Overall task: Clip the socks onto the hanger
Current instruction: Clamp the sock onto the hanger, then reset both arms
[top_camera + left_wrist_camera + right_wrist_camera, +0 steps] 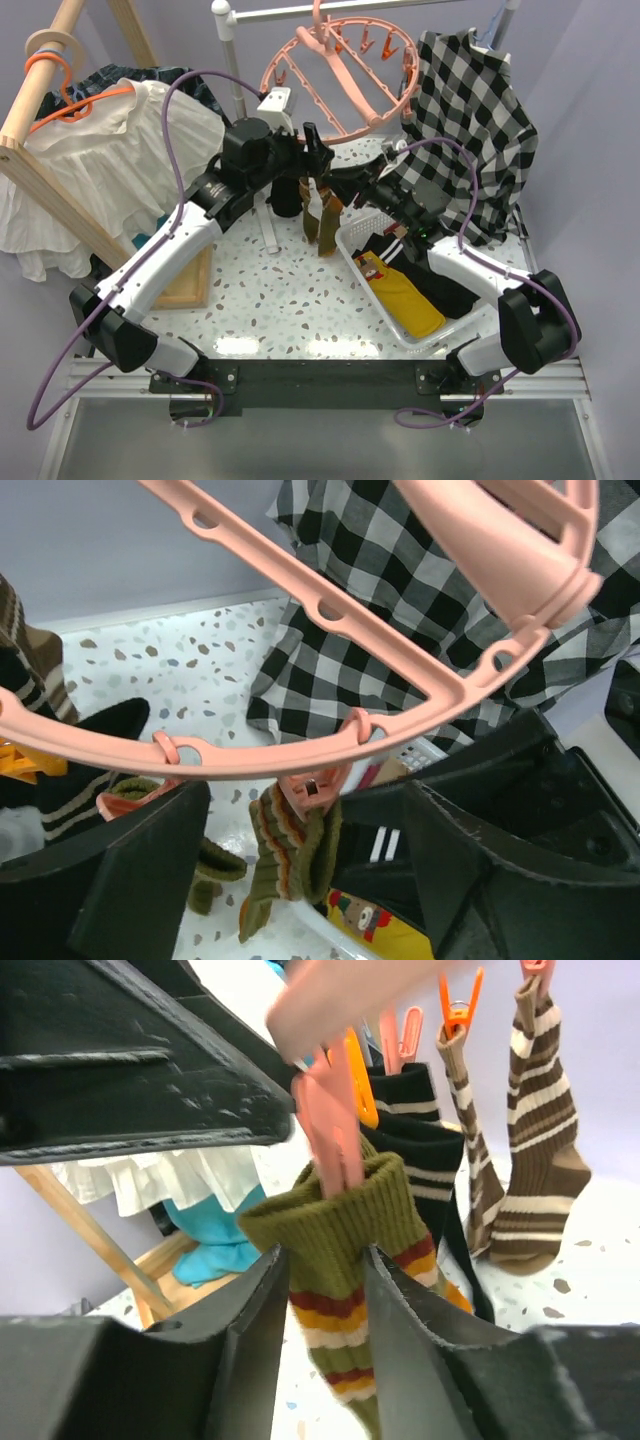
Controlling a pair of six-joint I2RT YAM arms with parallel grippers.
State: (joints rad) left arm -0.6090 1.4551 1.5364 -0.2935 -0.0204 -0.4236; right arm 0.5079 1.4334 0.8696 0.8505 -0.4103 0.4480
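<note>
My left tool (305, 805) wide, astride pink clip (312, 785) on hanger (230, 763), olive sock (290, 855) hanging from clip, my right tool (328, 1260) narrow, flanking olive sock, pinch cannot tell.

My top camera sits high at the near side and looks down on the whole table (300, 300) from far. The left wrist camera looks sideways and slightly down, very near under the hanger (300, 750). The right wrist camera faces sideways, close to the olive sock (345, 1235). Both wrist views share this sock and its pink clip (325, 1130).
</note>
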